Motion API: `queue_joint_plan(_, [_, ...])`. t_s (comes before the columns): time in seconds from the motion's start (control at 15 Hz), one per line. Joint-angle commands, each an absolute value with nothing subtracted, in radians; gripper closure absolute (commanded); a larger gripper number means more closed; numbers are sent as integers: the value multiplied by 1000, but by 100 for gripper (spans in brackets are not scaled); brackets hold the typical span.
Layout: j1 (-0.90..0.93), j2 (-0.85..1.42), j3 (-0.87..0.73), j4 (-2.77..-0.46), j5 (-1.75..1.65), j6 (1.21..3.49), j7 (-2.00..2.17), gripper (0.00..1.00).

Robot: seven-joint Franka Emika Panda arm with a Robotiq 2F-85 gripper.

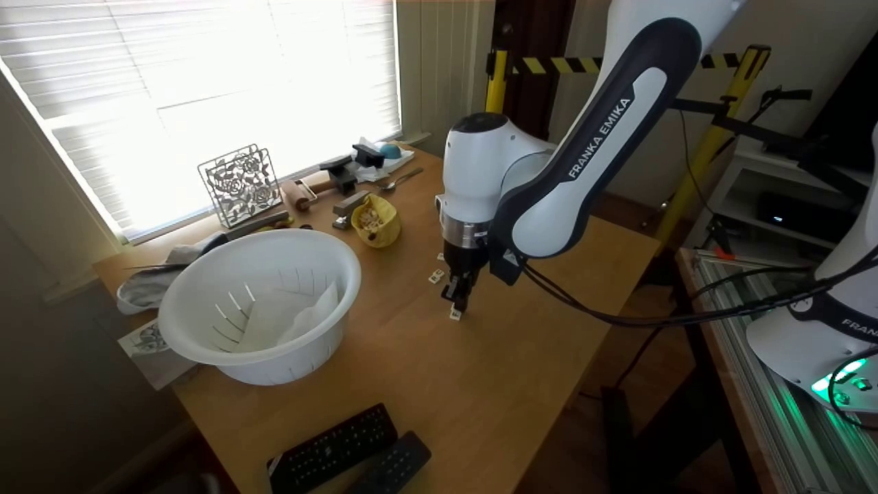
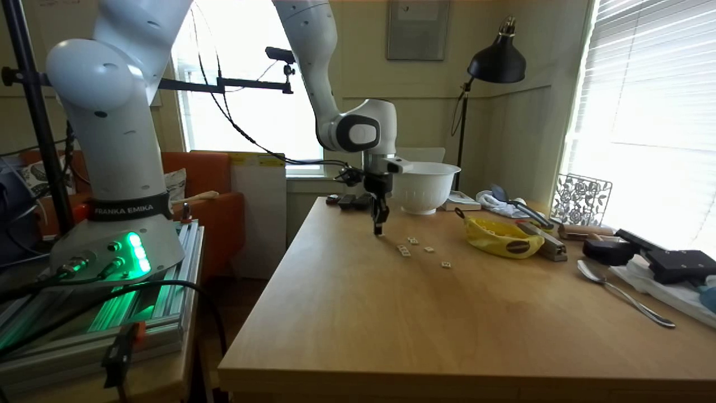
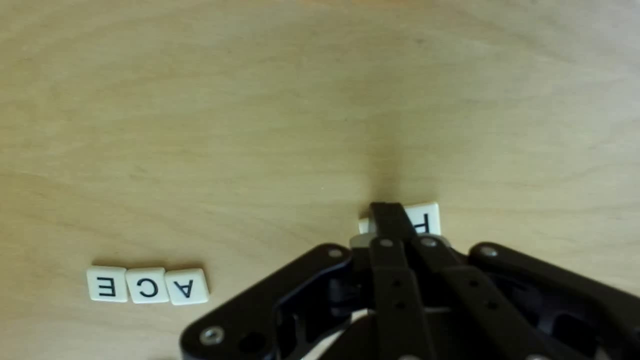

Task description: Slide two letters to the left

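My gripper (image 3: 389, 212) points down at the table with its fingers closed together. Its tips are over two small whitish letter tiles that lie side by side. The right tile shows part of a T (image 3: 425, 218); the left tile (image 3: 364, 226) is mostly hidden behind the fingers. In both exterior views the gripper (image 1: 456, 300) (image 2: 378, 226) is down at these letters (image 1: 455, 313) (image 2: 380, 235). A row of three letters, E (image 3: 107, 284), C (image 3: 147, 285) and A (image 3: 186, 286), lies to the left in the wrist view. More letters (image 2: 429, 249) lie nearby on the table.
A white bowl (image 1: 281, 367) and two black remotes (image 1: 336, 439) (image 1: 394, 463) are on the table. A yellow pouch (image 2: 500, 238) with small pieces inside stands past the letters. A stapler (image 2: 545, 243), a spoon (image 2: 626, 296) and a metal rack (image 1: 240, 185) are toward the window.
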State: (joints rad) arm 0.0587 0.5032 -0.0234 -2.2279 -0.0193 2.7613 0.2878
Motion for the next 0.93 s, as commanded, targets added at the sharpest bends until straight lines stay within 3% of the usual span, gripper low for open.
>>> queue_joint_plan(0.0, [61, 493, -20, -2254, 21, 2755, 267, 100])
queue_joint_plan(0.87, [48, 404, -89, -2282, 22, 2757, 289, 100])
